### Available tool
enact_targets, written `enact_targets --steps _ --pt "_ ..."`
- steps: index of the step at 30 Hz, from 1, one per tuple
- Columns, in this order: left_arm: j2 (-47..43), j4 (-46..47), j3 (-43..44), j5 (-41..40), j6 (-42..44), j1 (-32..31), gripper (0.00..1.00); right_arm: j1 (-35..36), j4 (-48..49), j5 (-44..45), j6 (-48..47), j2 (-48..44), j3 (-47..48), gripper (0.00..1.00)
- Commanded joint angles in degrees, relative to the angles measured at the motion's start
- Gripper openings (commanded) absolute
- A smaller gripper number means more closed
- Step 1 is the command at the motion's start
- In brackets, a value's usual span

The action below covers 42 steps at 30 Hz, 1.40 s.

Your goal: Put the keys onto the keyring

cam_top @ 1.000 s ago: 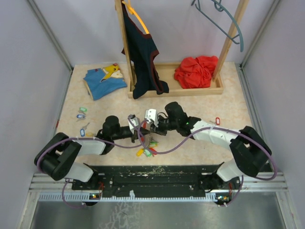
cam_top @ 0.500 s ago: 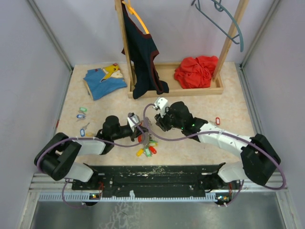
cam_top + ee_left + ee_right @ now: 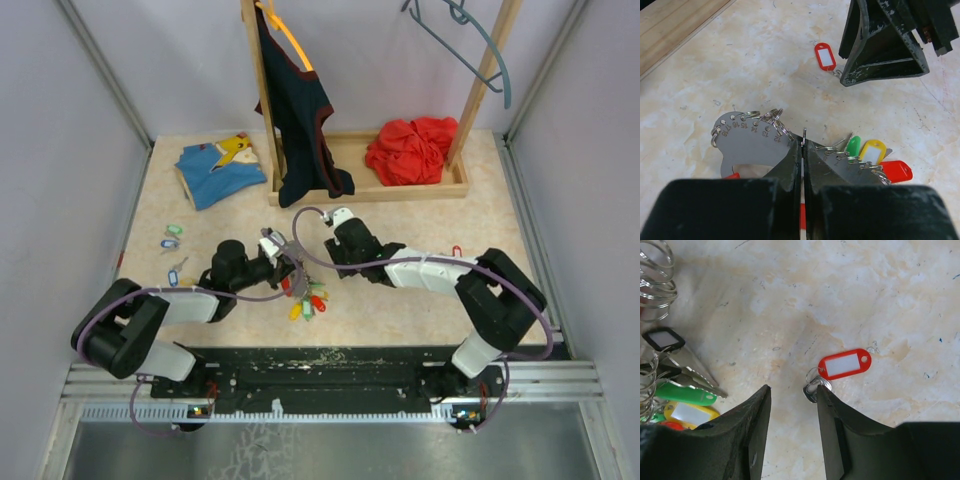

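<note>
Keys, loose group: lying flat near the left edge of the tabletop, tags green and blue, the nearest ones right beside the left arm. Metal parts too small to make out from above.

Left gripper: reaching toward the middle of the tabletop, jaws closed on the keyring. Fingers pressed together with only a hairline gap; exact point of grip hidden behind them.

Keyring: flat grey plate with a row of numbered holes along its curved edge, small split rings through several holes. Positioned near the middle of the tabletop, somewhat toward the near edge.

Hung keys: attached to the plate by small rings, tags green, yellow and red, bunched on the near-edge side of the left gripper. One black-framed tag also visible in the bunch from the right wrist.

Right gripper: jaws open, pointed down at the tabletop, just right of the bunch, not touching it.

Red-tagged key: loose and flat on the tabletop, tag beyond the fingertips, key head and ring in the gap between the open jaws, just beside one finger; contact not determinable.

Second red tag: flat on the tabletop nearer the right edge, just beside the right arm.
</note>
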Motion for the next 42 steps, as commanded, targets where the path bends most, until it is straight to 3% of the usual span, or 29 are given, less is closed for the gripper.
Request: enact_targets --steps 1,11,17,42 --pt "-1.2 0.5 0.7 -0.8 -1.2 0.3 0.00 1.9 2.3 7.1 3.8 2.0 3.5 0.41" --pt "-1.3 0.4 0.7 -0.3 -1.4 0.6 0.00 4.3 1.5 14.7 3.6 8.4 6.3 0.30" --pt "-1.3 0.6 0.6 0.1 -1.6 0.7 0.00 5.6 0.7 18.9 2.9 10.1 7.3 0.28" --pt "-1.2 1.0 0.6 1.6 -2.0 0.9 0.00 6.2 -3.6 20.0 3.4 11.2 7.8 0.12"
